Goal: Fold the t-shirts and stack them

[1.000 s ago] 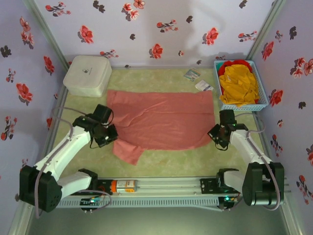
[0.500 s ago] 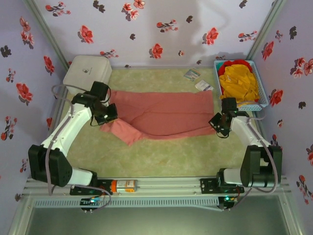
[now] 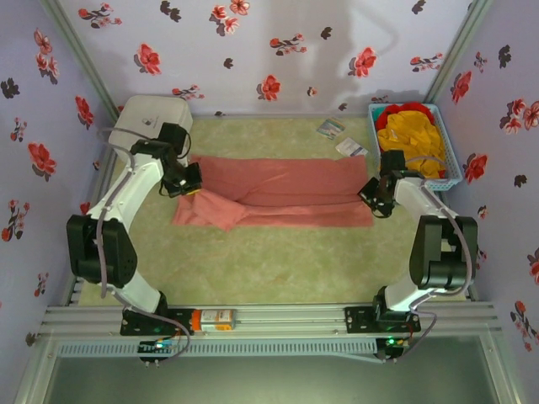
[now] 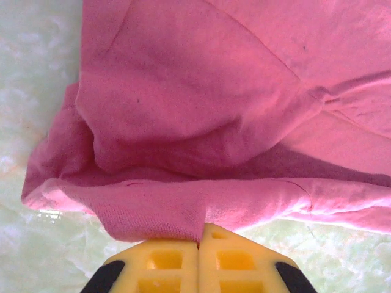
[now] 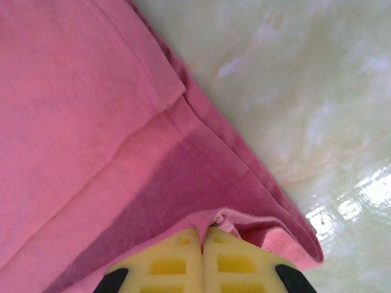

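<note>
The salmon-pink t-shirt (image 3: 278,194) lies across the middle of the mat, its near half folded over toward the back. My left gripper (image 3: 190,180) is shut on its left edge, and the left wrist view has the pink t-shirt (image 4: 201,122) pinched between yellow fingertips (image 4: 165,250). My right gripper (image 3: 372,199) is shut on the right edge; the right wrist view has a fold of the pink t-shirt (image 5: 91,122) clamped at my right gripper (image 5: 203,235). Mustard and red t-shirts (image 3: 410,143) fill the blue basket (image 3: 450,178) at the back right.
A white rounded-square box (image 3: 150,122) sits at the back left, right behind my left arm. Two small paper tags (image 3: 341,137) lie on the mat near the basket. Flowered walls close in the back and sides. Open green mat (image 3: 278,261) lies in front of the shirt.
Both grippers carried the shirt's near edge away from the arm bases toward the back, folding the shirt over itself. The visible cloth is now a narrower band.
</note>
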